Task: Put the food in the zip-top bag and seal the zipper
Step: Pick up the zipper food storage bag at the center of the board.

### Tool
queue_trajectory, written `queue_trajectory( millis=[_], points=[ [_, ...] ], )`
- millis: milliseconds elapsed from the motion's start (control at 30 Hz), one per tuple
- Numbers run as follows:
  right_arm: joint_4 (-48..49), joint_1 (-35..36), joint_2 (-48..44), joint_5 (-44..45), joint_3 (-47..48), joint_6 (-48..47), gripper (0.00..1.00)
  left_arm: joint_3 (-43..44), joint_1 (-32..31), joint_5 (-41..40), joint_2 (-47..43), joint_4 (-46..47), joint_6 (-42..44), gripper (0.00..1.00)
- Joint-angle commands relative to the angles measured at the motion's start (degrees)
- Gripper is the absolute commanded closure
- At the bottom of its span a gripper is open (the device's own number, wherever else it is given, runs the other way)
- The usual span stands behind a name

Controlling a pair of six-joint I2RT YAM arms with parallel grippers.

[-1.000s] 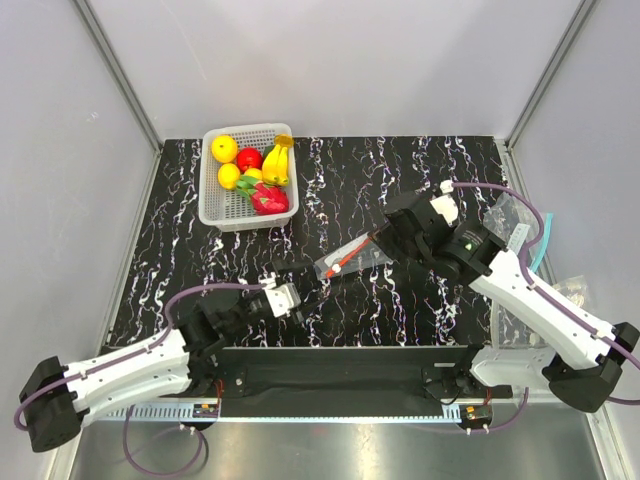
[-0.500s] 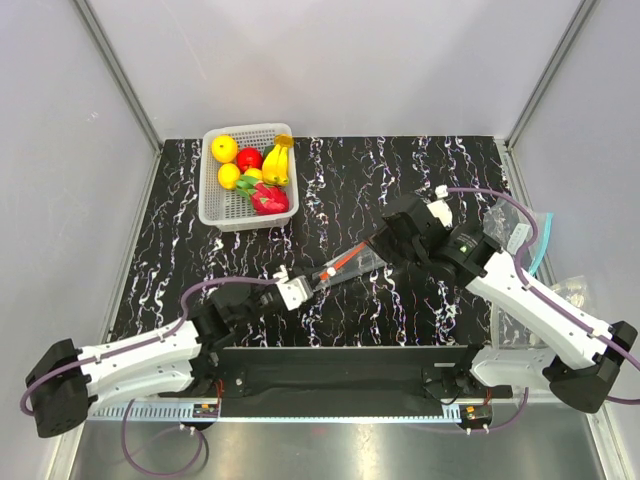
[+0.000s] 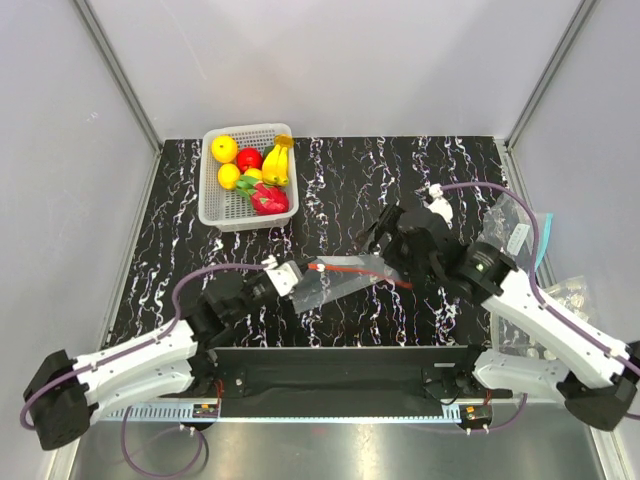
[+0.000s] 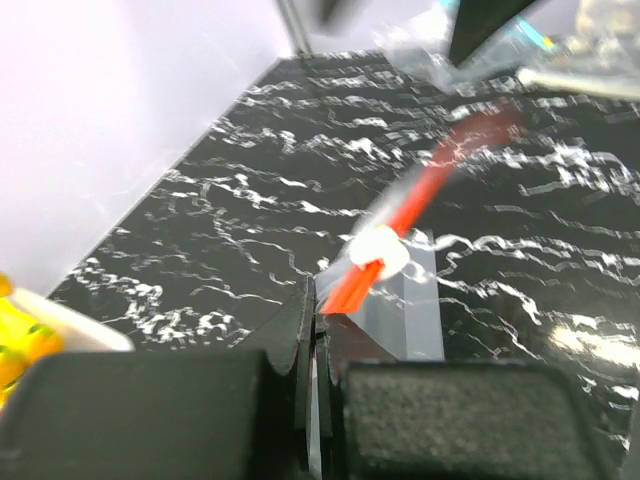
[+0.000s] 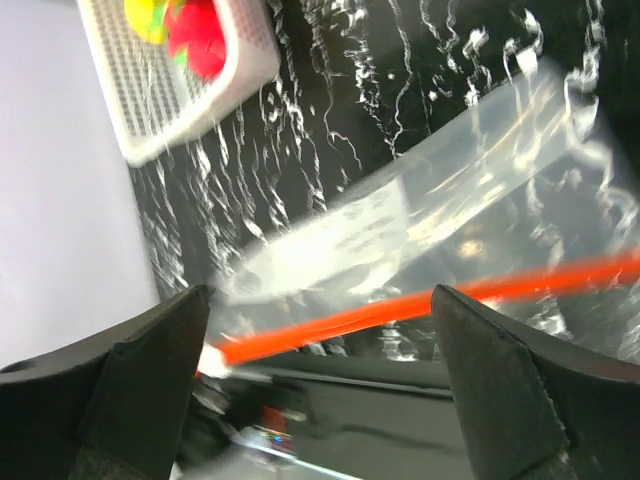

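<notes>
Clear floppy zip-top bag (image 3: 345, 283) hangs over mid-table, front-centre, between the two arms. Its red-orange zipper strip (image 3: 360, 272) runs left to right along its far edge. The bag hangs above the black marbled tabletop (image 3: 400, 170); how far above, can't tell.

Change: handover. A second ago the right arm carried the bag and the left one was spread and right at its left end. Now the left gripper (image 4: 316, 318) is clamped tight on the bag's left corner, right at the zipper end, just beside the small white slider tab (image 4: 378, 250). The right gripper (image 5: 318, 310) has let go: its jaws are spread wide and straddle the bag without touching it, so nothing is in them.

Meaning for the task: the bag is now anchored by the left arm, and the right looks freed to fetch food or work the mouth open. Zipper looks shut, not sure (motion blur).

Nothing is bagged yet. The yellow banana bunch (image 3: 277, 162), pink-red dragon fruit with green leaves (image 3: 266, 197) and round yellow-orange fruits (image 3: 224, 148) all sit in the white mesh basket (image 3: 210, 205) at the far left, well apart from the bag. Early stage.
</notes>
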Motion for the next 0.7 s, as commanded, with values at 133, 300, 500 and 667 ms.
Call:
queue_trajectory(
  millis=[133,300,500,667],
  points=[
    [20.82,-0.26,-14.28,-21.95,-12.45,-45.64,0.26,3.45,3.0,6.8,-5.63,-5.57,-6.58,1.0],
    [25.58,0.96,-8.96,-34.71,-10.53,-57.87,0.24,8.73,3.09,8.74,-3.43,-15.43,-10.18,1.0],
    [27.07,10.9,-0.5,-23.24,-7.01,-67.11,0.32,13.47,3.36,6.46,-2.82,-24.37,-16.51,1.0],
    [34.27,11.25,-3.03,-24.09,-11.21,-69.74,0.38,18.66,3.27,6.81,-0.71,-31.69,-18.8,1.0]
  ],
)
